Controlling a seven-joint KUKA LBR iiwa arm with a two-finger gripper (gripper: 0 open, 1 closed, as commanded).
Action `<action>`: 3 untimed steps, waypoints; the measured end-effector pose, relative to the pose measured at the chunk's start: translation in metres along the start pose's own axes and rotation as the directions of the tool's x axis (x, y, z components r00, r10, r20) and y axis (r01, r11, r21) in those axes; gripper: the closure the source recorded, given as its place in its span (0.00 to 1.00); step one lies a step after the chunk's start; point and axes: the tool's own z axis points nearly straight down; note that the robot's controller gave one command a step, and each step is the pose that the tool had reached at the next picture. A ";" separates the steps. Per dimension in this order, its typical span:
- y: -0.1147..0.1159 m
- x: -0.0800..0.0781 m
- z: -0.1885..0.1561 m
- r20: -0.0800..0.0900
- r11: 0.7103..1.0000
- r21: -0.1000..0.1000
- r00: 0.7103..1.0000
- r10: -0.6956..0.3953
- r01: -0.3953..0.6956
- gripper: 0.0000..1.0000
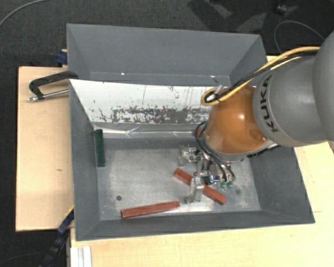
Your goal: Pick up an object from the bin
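- Black capital letters run sideways on the large, rounded grey metal arm segment above the right edge of the grey metal bin. "KU" reads clearly; later letters curve away.
- Nothing else is legible.

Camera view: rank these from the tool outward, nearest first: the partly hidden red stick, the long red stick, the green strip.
1. partly hidden red stick, passing beneath the tool, an end showing on either side.
2. long red stick, lying along the bin's near wall, left of the tool.
3. green strip, against the left wall.
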 end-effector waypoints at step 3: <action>0.001 -0.006 -0.133 0.013 1.000 0.001 1.000 0.002 -0.002 1.00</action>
